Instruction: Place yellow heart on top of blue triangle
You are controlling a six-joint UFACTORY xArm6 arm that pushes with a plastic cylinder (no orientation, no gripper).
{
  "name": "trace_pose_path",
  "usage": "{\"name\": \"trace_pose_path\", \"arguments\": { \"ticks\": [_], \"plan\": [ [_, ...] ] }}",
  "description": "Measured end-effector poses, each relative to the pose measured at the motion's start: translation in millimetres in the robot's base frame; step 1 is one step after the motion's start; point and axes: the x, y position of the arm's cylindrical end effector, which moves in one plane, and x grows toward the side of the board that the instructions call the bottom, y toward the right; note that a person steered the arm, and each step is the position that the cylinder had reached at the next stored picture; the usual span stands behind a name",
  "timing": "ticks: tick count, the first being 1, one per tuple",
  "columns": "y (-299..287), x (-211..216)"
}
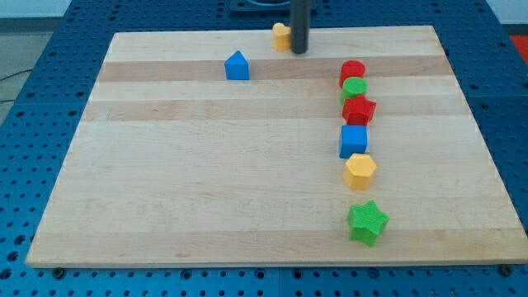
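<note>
The yellow heart [281,35] lies near the view's top edge of the wooden board [206,165], partly hidden behind the rod. My tip [299,51] stands just right of the heart, touching or nearly touching it. The blue triangle [237,66] sits lower left of the heart, about a block and a half away.
A column of blocks runs down the view's right: a red cylinder [352,73], a green cylinder [355,87], a red block [359,110], a blue cube [353,141], a yellow hexagon [360,172] and a green star [366,222].
</note>
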Motion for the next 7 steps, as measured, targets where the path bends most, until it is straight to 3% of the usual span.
{"name": "trace_pose_path", "arguments": {
  "ticks": [1, 2, 4, 5, 6, 7],
  "plan": [
    [17, -36],
    [-33, -46],
    [-119, -27],
    [-116, -27],
    [-63, -20],
    [-73, -20]
  ]
}}
